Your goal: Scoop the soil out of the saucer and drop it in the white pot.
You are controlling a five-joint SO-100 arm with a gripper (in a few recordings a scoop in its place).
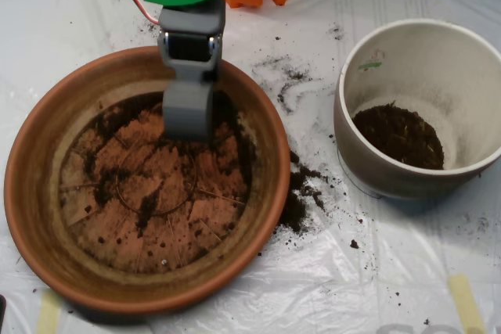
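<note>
Our claw down in the saucer

We see the grey clamshell claw (188, 111) (open or closed, we cannot tell) low over the wide terracotta saucer (47, 154); remaining dark crumbly soil (117, 115) lies just left, the deep cream-white pot (470, 60) well right.

Matt terracotta saucer (47, 217), crumbly soil (109, 181), dusty ceramic white pot (438, 60), glossy plastic sheet (376, 271).
</note>
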